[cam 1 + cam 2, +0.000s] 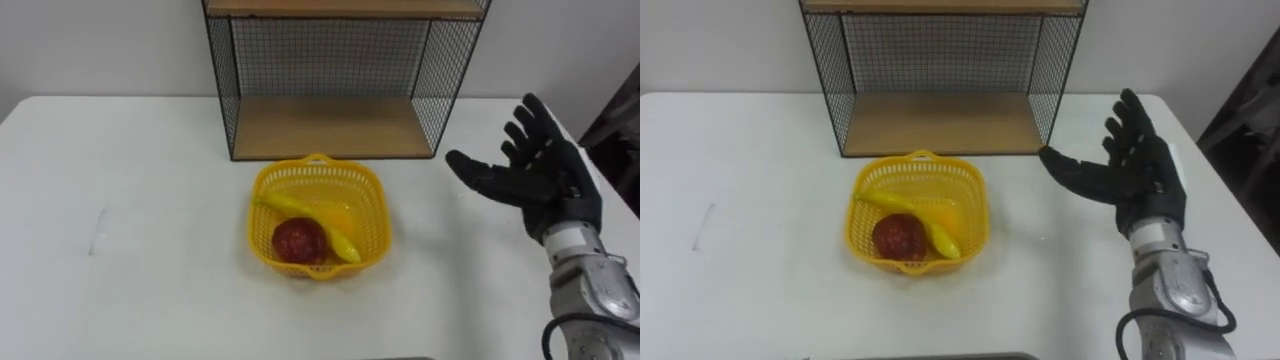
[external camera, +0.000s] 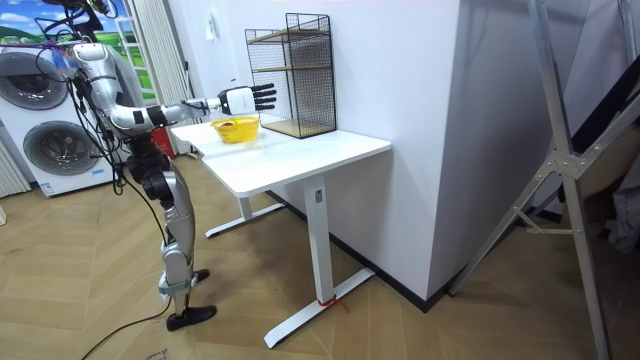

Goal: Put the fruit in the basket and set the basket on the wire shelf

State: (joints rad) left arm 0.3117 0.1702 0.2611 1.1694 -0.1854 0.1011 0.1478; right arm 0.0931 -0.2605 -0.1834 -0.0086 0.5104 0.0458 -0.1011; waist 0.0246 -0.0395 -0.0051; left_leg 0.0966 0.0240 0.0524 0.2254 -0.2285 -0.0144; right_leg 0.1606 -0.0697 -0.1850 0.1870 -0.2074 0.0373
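The basket [image 1: 372, 205] is bright yellow plastic, full of little holes, with a small loop handle at its back rim. It sits on the white counter [image 1: 130, 270], just in front of the wire shelf [image 1: 330, 55]. Two fruits are inside it. One is a long yellow banana [image 1: 310, 213] that lies slanted across the basket. The other is a round, dark red fruit [image 1: 299, 240] at the front, touching the banana. I cannot tell what kind of fruit the red one is.

The wire shelf is black mesh with a wooden board at the bottom. That board has nothing on it.

The right robot hand [image 1: 535, 170] is black. It is up over the counter on the right, apart from the basket. Its fingers are straight and spread wide, its palm is turned toward the basket, and it holds nothing.

In the eye views the top of the shelf is cut off, so just the edge of the upper board shows. The banana's lower end lies just beside the red fruit. From the room view the robot stands at the far end of the counter, with its right arm stretched out over the counter. The fruit looks very small from there and is hard to make out.
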